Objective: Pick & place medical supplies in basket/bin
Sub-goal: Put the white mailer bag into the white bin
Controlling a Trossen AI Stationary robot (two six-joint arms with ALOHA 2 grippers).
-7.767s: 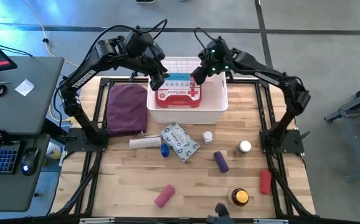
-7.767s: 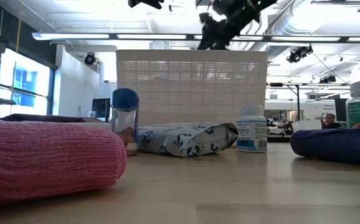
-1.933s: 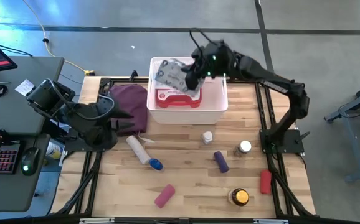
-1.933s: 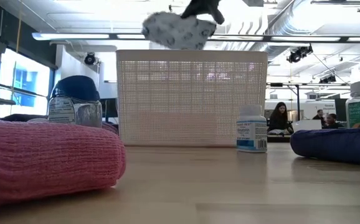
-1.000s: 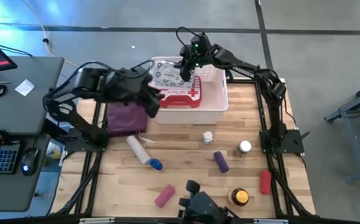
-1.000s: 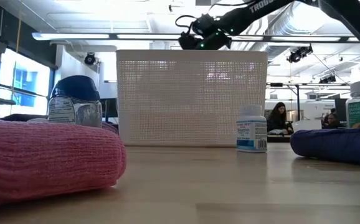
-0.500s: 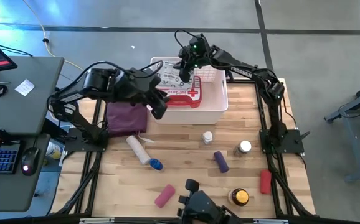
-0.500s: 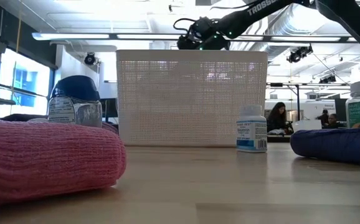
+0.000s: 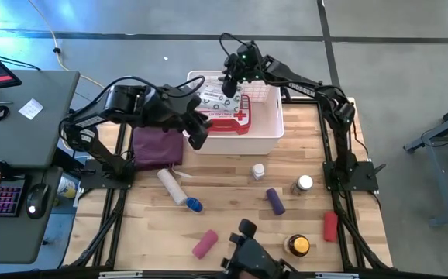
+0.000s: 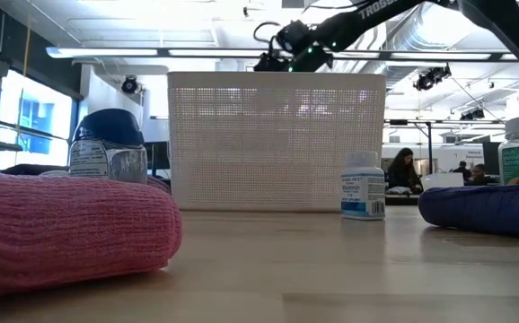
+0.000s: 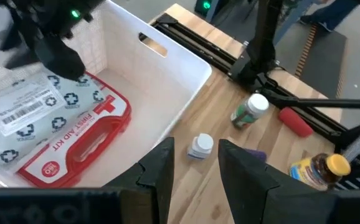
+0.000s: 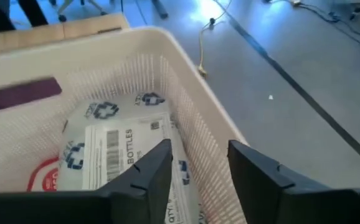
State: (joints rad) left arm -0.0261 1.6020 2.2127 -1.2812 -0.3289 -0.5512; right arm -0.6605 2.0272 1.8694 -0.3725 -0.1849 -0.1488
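Note:
The white bin point(image 9: 267, 132) stands at the table's far middle. In it the red first-aid case point(image 9: 232, 122) lies flat. The grey-white wipes packet point(image 12: 121, 155) rests on the case's far left part, against the bin's wall. My right gripper point(image 12: 195, 168) hovers open over the bin's far left corner, just above the packet, with nothing between its fingers. My left gripper point(image 11: 195, 168) is open and empty, held above the bin's near left corner point(image 9: 195, 143). Rolls and bottles lie on the table.
On the table lie a beige roll point(image 9: 170, 184), a blue-capped bottle point(image 9: 194, 204), a small white bottle point(image 9: 259, 170), a purple roll point(image 9: 275, 201), a white-capped bottle point(image 9: 304, 184), a red roll point(image 9: 330, 225), an amber jar point(image 9: 298, 246) and a pink roll point(image 9: 205, 243). A maroon pouch point(image 9: 158, 139) lies left of the bin.
My right gripper has kept its place over the bin's far left corner and turned a little at the wrist. The wipes packet lies in the bin on the case now.

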